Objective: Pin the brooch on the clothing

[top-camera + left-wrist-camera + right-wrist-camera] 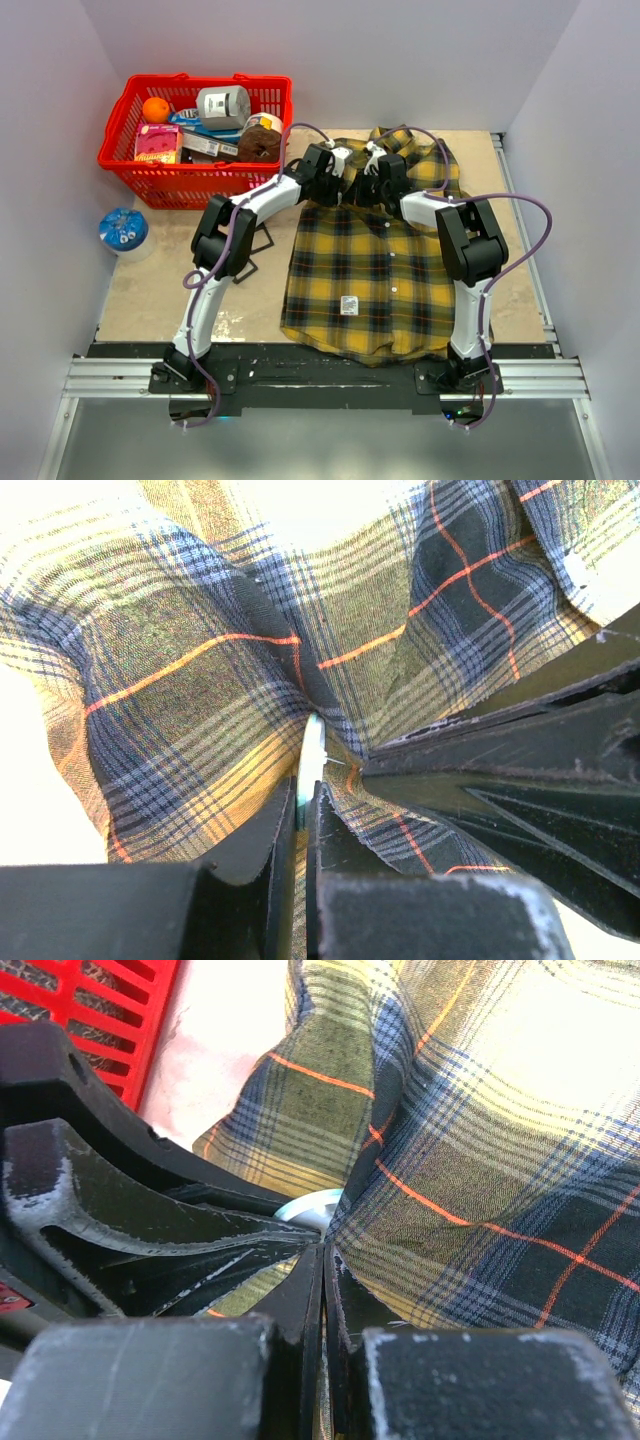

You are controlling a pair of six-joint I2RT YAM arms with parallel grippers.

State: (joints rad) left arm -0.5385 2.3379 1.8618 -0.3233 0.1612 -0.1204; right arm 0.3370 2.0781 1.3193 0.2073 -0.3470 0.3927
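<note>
Brooch (312, 758) sits edge-on, clenched in left tool (305, 792); right tool (326, 1256) pinches plaid shirt (370, 270) fabric just beside it, near the collar

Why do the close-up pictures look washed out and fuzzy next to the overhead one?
Top view: even light, yellow-and-dark plaid shirt sharp. Left wrist view: fabric burns white at top and left; black left tool blurs. Right wrist view: glare bleaches upper-right fabric; black right tool soft.
</note>
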